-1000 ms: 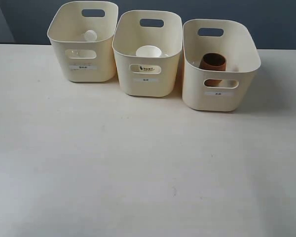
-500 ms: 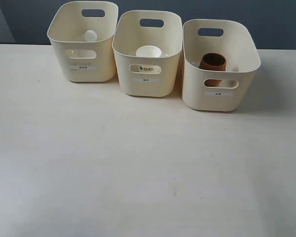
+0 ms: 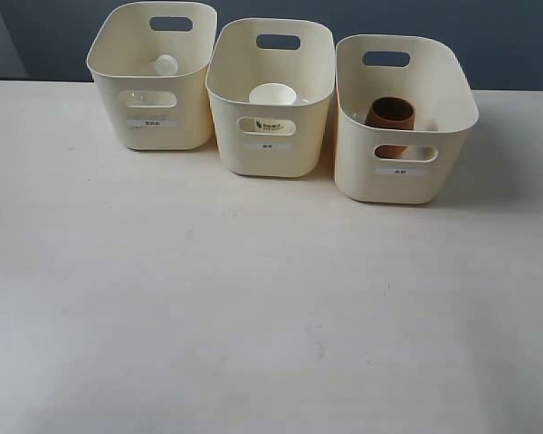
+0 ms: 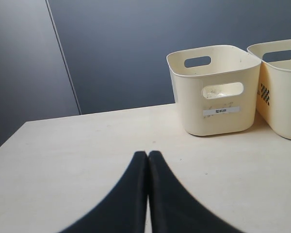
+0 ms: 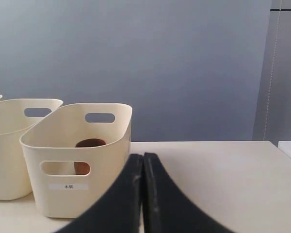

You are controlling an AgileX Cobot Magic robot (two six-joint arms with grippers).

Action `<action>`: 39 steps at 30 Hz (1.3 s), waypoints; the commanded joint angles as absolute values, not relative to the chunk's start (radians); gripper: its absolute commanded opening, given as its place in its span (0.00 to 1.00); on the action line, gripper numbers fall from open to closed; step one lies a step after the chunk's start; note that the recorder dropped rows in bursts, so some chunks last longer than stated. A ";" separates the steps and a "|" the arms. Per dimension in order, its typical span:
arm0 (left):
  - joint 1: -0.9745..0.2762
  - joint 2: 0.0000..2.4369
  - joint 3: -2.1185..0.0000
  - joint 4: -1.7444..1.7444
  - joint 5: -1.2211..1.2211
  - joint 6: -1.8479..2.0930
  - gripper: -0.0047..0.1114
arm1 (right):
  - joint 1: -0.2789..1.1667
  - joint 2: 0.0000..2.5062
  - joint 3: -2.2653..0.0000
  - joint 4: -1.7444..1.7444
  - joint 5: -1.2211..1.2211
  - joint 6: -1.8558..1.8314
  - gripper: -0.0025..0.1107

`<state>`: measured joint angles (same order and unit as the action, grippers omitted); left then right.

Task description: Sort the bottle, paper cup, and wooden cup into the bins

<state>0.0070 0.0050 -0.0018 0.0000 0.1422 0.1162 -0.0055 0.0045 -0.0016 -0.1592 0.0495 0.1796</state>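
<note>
Sort looks done: paper cup (image 3: 272, 94) in middle bin (image 3: 270, 155), bottle (image 3: 166, 64) in bin left of it (image 3: 154, 136), wooden cup (image 3: 390, 113) in bin right of it (image 3: 400, 185). Pressed together, empty: left fingers (image 4: 133, 189), right fingers (image 5: 128, 194). Next: probably no pick left, just confirm.

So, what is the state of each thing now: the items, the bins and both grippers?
bottle: inside the left bin, only its white cap clearly visible.
paper cup: upright, mouth up, inside the middle bin.
wooden cup: upright, mouth up, inside the right bin.
left bin: upright, occupied.
middle bin: upright, occupied.
right bin: upright, occupied.
left gripper: shut, holding nothing.
right gripper: shut, holding nothing.
</note>
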 commanded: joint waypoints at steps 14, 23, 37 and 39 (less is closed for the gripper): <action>0.007 0.000 0.000 0.000 0.135 0.115 0.04 | -0.009 0.000 0.000 -0.149 0.040 0.183 0.02; 0.007 0.000 0.000 0.000 0.135 0.115 0.04 | -0.009 0.000 0.000 -0.149 0.040 0.183 0.02; 0.007 0.000 0.000 0.000 0.135 0.115 0.04 | -0.009 0.000 0.000 -0.149 0.040 0.183 0.02; 0.007 0.000 0.000 0.000 0.135 0.115 0.04 | -0.009 0.000 0.000 -0.146 0.040 0.183 0.02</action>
<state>0.0070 0.0050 -0.0018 0.0000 0.1422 0.1162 -0.0055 0.0045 -0.0016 -0.1474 0.0455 0.1833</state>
